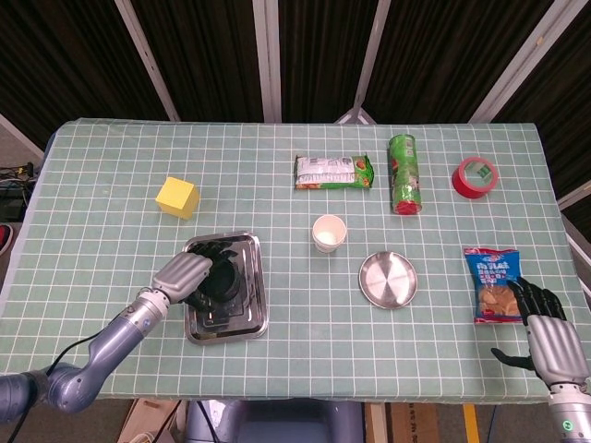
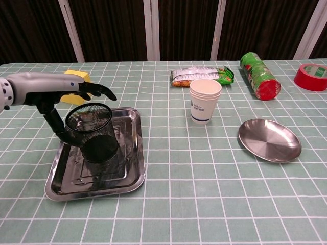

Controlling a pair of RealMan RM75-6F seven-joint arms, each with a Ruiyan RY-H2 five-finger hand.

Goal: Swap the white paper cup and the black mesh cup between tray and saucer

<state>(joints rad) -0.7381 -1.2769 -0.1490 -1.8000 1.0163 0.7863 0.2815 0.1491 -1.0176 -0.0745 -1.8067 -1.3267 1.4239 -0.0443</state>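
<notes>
The black mesh cup point(image 1: 226, 279) point(image 2: 94, 133) stands upright in the steel tray point(image 1: 251, 318) point(image 2: 130, 178) at front left. My left hand point(image 1: 187, 274) point(image 2: 66, 89) is at the cup's left side, fingers stretched over its rim and thumb down along its wall; no firm grip shows. The white paper cup point(image 1: 329, 233) point(image 2: 205, 100) stands on the tablecloth mid-table, between tray and saucer. The steel saucer point(image 1: 388, 279) point(image 2: 269, 140) lies bare to its right. My right hand point(image 1: 545, 328) hovers open at the front right corner, seen only in the head view.
A yellow cube point(image 1: 176, 197) point(image 2: 76, 75) sits behind the tray. Along the back lie a snack packet point(image 1: 333, 172), a green can point(image 1: 404, 173) on its side and a red tape roll point(image 1: 475, 176). A blue biscuit packet point(image 1: 492, 283) lies just ahead of my right hand.
</notes>
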